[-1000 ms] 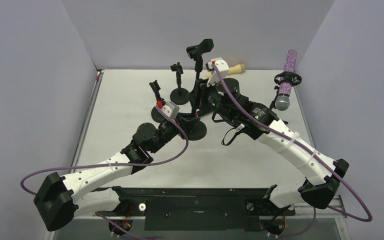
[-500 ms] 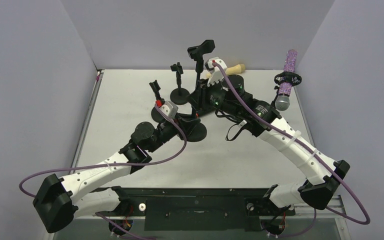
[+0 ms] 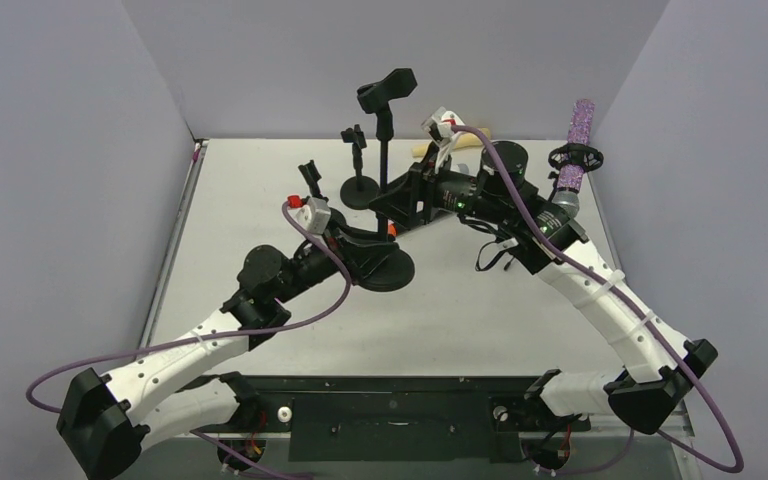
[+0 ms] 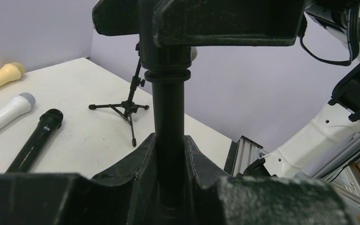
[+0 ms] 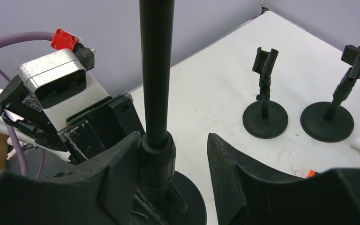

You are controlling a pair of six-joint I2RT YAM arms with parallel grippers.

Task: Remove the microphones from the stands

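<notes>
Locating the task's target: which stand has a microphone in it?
The tripod stand at the table's far right, holding the purple glitter microphone; the three round-base stands have empty clips.

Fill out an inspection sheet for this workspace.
Surface: white table, nothing seen on the bare parts.
Job's things: purple glitter microphone head down in shock mount, far right.
Clutter: tall stand with empty clip; two small round-base stands; tripod stand; cream microphone, white microphone, black microphone lying flat.
Grippers: left gripper shut on the tall stand's pole; right gripper open around the same pole.
Cables: purple cables loop off both arms.
Surroundings: plain walls.
</notes>
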